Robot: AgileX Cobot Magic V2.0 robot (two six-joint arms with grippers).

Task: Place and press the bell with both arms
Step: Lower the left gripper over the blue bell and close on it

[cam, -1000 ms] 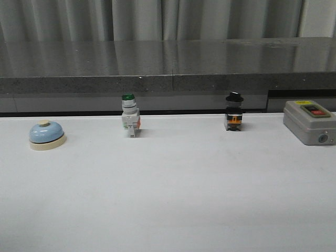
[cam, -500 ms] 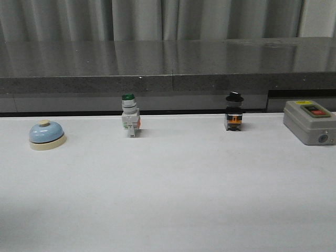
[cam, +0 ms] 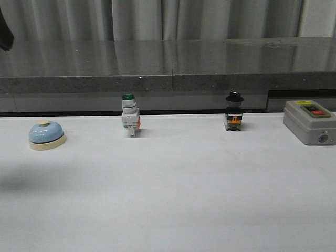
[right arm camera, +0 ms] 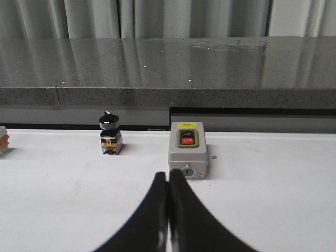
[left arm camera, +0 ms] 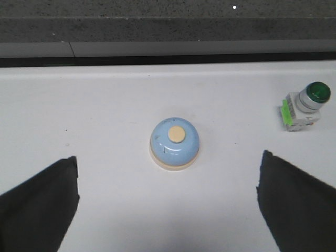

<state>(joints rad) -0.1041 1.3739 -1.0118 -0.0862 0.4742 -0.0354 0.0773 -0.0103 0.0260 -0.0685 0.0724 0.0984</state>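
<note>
The bell (cam: 46, 135), a light-blue dome on a cream base with a cream button, stands at the far left of the white table. In the left wrist view the bell (left arm camera: 174, 143) lies below and ahead of my left gripper (left arm camera: 168, 181), whose black fingers (left arm camera: 42, 202) are spread wide open and empty, high above the table. A dark bit of the left arm (cam: 4, 31) shows at the front view's top left edge. My right gripper (right arm camera: 168, 181) is shut and empty, high over the table, pointing at the grey switch box.
A green-capped white pushbutton switch (cam: 129, 116) and a black-capped switch (cam: 234, 113) stand along the table's back. A grey ON/OFF switch box (cam: 310, 122) sits at the back right. A dark stone ledge (cam: 168, 79) and curtains run behind the table.
A dark part of the left arm has come into the front view's top left corner, and a shadow now falls on the table near the bell. Nothing on the table has moved.
</note>
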